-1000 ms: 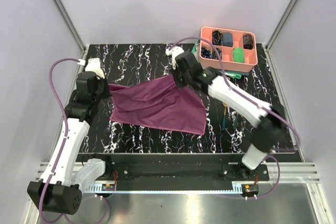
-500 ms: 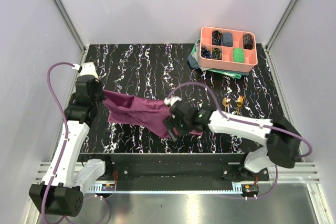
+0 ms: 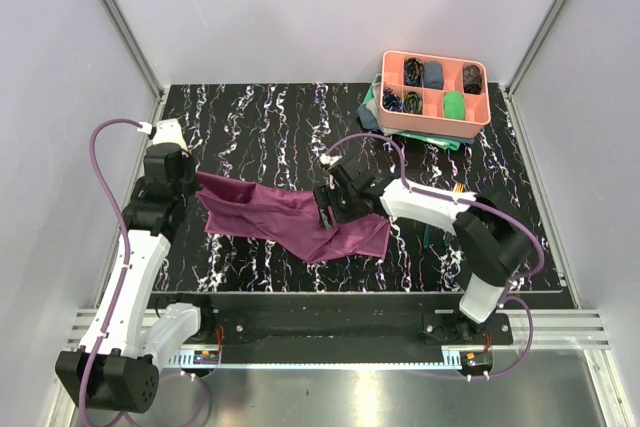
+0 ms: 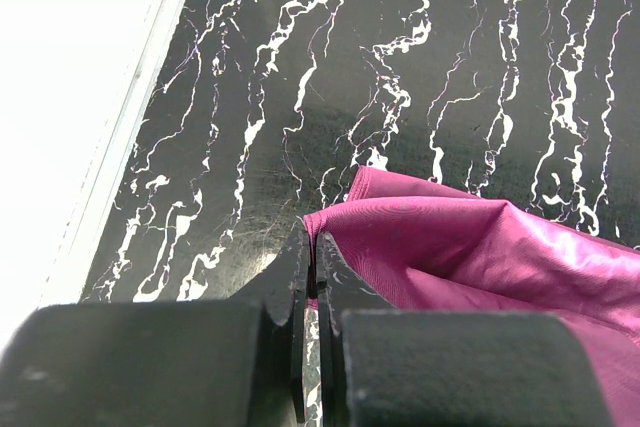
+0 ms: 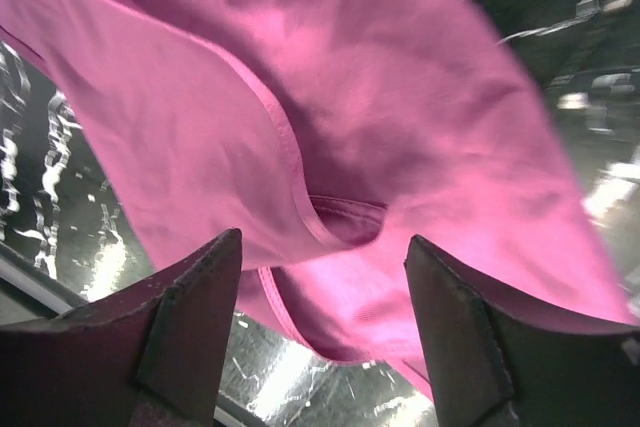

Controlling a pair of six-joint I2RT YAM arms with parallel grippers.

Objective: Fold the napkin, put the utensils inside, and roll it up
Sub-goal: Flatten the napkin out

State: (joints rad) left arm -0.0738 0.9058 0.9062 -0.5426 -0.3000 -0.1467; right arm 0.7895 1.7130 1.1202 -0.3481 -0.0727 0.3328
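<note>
Left jaws pinch the one napkin (image 3: 270, 212) by its corner; right jaws spread over it. Beyond them, one tray (image 3: 487, 95) holds six rolls (image 3: 455, 105).

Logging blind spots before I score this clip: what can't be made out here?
Utensils: top view, the right arm covers their middle parts.
Napkin layers: right wrist view, blurred; edge alignment unclear.
Napkin's far end: left wrist view, cut off by the frame edge.
Tray contents: top view, too small to identify.

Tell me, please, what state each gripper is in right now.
Left gripper: shut on a corner of the napkin.
Right gripper: open over the napkin, gripping nothing.
</note>
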